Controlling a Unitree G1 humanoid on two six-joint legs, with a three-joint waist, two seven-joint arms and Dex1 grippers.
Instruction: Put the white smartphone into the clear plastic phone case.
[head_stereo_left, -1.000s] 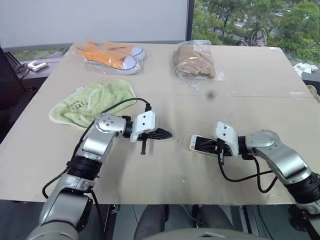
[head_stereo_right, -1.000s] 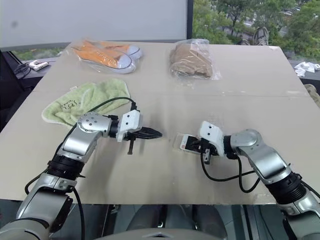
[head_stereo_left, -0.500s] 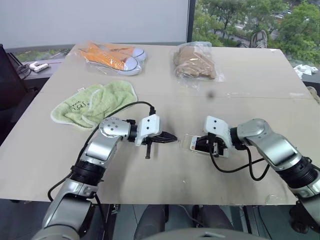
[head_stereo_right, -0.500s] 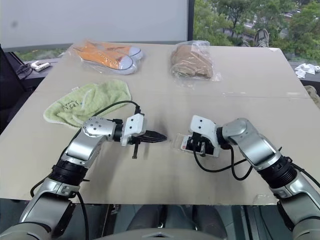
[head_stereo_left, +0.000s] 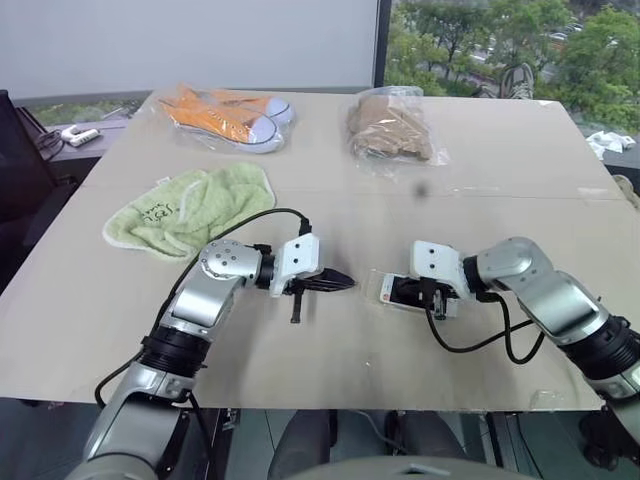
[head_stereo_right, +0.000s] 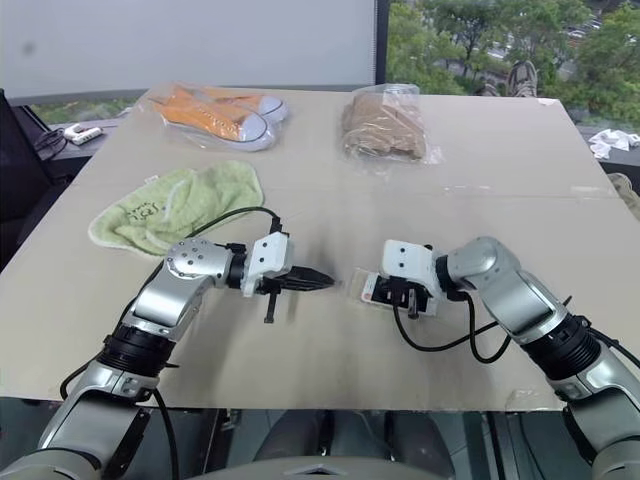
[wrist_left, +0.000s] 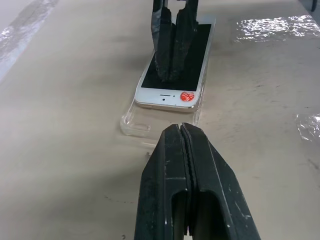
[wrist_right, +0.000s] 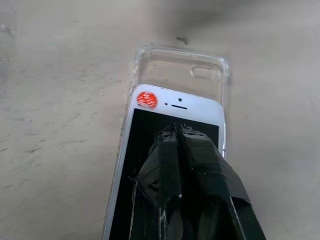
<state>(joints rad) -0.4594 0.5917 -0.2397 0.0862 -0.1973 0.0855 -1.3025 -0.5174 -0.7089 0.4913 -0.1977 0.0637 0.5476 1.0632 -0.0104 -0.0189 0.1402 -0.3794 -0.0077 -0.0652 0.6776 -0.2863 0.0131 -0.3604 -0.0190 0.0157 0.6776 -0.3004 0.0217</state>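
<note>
On the table (head_stereo_left: 330, 350), right hand (wrist_right: 179, 131) closed, now rolled over white smartphone (wrist_right: 200, 112), left hand (wrist_left: 181, 131) closed.

Both head views look forward and down over the whole worktop (head_stereo_left: 330, 330). Each wrist camera sits low and close, facing the other across the phone (wrist_left: 172, 82) lying in the case (wrist_right: 200, 70), which all views share.

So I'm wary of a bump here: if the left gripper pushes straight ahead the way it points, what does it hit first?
Most likely the near end of the clear plastic phone case, which juts out past the white smartphone. The left gripper, fingers shut, points right at it; the gap between them is hard to judge.
</note>
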